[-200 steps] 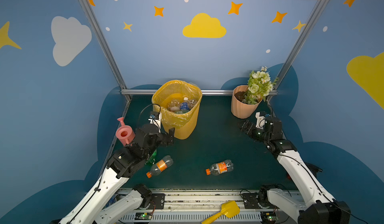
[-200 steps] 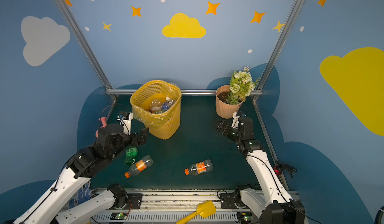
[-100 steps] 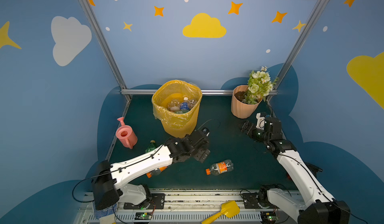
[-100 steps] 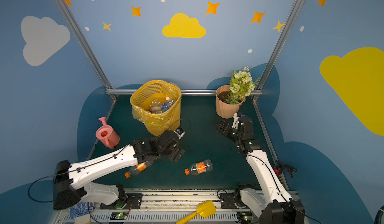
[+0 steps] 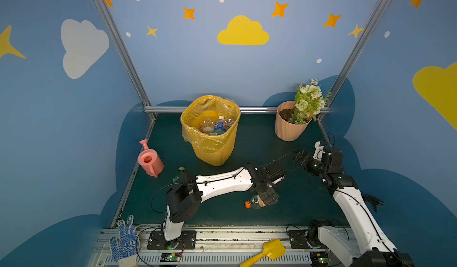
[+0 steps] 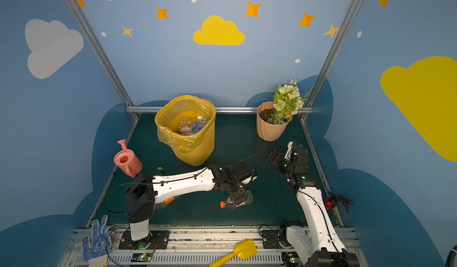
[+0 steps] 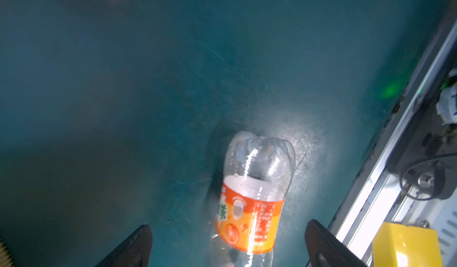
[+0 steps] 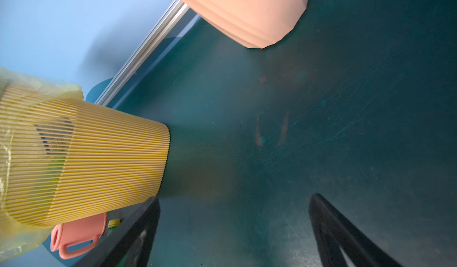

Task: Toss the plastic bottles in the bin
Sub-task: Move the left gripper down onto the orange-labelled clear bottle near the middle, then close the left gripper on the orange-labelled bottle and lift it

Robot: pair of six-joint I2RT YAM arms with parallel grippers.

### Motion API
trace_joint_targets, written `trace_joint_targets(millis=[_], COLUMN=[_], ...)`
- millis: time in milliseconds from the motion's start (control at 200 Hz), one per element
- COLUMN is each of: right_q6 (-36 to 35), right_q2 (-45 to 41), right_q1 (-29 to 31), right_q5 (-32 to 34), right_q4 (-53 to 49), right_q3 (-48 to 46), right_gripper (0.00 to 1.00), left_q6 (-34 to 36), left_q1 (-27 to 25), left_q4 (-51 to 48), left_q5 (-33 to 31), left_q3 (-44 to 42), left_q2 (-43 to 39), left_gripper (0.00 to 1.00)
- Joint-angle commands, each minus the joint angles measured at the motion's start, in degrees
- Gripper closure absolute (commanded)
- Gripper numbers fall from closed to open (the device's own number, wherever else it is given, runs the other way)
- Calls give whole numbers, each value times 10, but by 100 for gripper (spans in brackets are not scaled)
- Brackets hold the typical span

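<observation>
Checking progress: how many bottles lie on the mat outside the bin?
3: orange-capped bottle under the left tool, orange-label bottle beneath that arm, green bottle beside the watering can; others may be hidden.

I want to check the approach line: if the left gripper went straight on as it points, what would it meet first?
The orange-labelled bottle on the mat, framed by the open left gripper; how near is unclear.

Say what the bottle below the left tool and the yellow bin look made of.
Bottle: thin clear plastic, glossy; the mat shows through, highlights streak it. Yellow bin: probably moulded plastic, matt, finely ribbed with slits; liner looks like thin translucent film.
</observation>
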Motion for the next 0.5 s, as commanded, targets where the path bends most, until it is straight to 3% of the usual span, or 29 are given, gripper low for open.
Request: trace_joint_targets(millis=[0,365,496], right_q6=[-7,9,14], right_q2=[-16,-28,-28], right_q1=[-14,-51,-56], right_q5=[-16,-49,-57], right_q4=[-9,5,9], right_q3=[-9,-37,-38], right_gripper=[6,7,6], left_q6=[26,32,32], left_q1=[-10,-13,-13], left_q4=[-53,-59,-62], left_q5=[19,5,3], left_q3=[23,30,37], left_q2=[29,83,96], left_gripper=[6,14,23])
